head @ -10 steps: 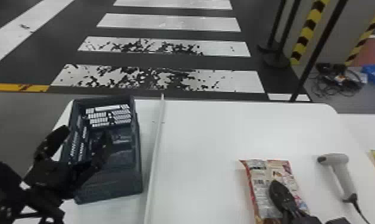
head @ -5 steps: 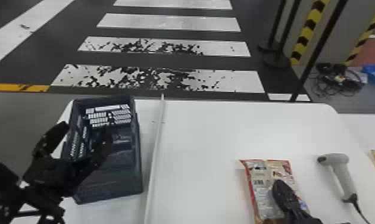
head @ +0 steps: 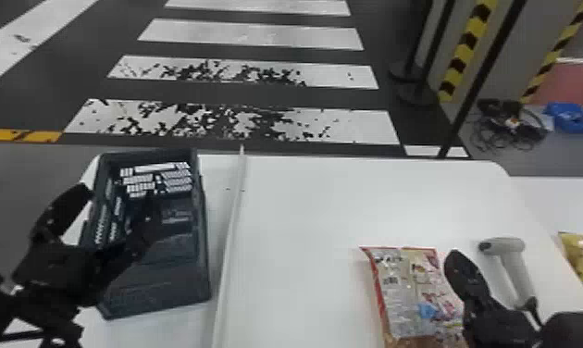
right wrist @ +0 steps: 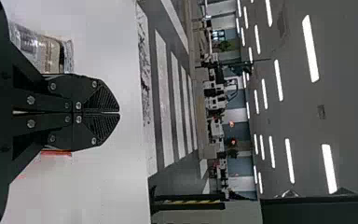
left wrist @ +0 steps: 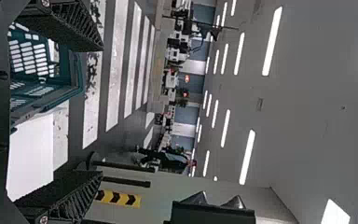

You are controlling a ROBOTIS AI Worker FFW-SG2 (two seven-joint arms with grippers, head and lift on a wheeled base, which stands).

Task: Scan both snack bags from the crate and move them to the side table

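Snack bag: showing barcode, long axis running near to far.
Left gripper: hanging released by crate.
Right gripper: hovering clenched above snack bag.

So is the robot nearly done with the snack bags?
About halfway, it seems: the yellow snack bag is on the side table. In hand: nothing; the left gripper is open, the right gripper shut. The red-edged snack bag still needs moving; I can't tell whether it's scanned.
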